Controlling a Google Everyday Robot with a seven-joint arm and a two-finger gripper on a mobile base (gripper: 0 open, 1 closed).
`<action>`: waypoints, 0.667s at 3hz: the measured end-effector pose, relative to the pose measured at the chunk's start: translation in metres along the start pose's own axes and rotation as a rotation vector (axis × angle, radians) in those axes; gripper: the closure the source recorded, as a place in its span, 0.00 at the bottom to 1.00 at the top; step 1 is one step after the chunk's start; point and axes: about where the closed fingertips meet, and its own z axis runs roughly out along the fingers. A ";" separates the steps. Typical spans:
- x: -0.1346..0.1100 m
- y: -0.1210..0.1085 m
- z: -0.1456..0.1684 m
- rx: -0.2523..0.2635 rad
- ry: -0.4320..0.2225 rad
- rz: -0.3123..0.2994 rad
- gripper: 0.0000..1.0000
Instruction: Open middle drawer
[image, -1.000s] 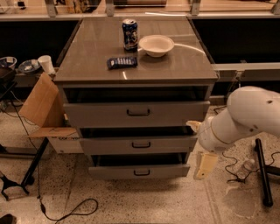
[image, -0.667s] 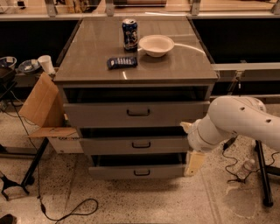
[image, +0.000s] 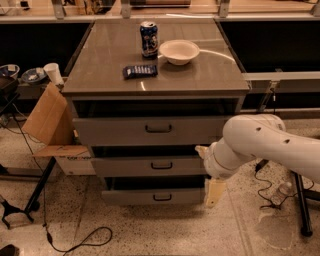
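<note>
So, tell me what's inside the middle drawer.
Above the front of the middle drawer only a dark gap shows; nothing inside can be made out, since the top drawer covers the tray. The gripper hangs beside the right end of the bottom drawer.

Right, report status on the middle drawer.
Cream two-finger gripper low, right of bottom drawer. Wide grey metal middle drawer: dark bar handle ungrabbed. Nothing blocking it.

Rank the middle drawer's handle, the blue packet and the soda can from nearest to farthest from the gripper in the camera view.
The gripper hangs low by the cabinet, at its right front.
1. Middle drawer handle: just left of it.
2. Blue packet: cabinet top, front left.
3. Soda can: cabinet top, farther back.
</note>
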 end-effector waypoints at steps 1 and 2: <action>-0.014 0.019 0.041 -0.080 0.015 -0.051 0.00; -0.033 0.040 0.071 -0.129 -0.006 -0.107 0.00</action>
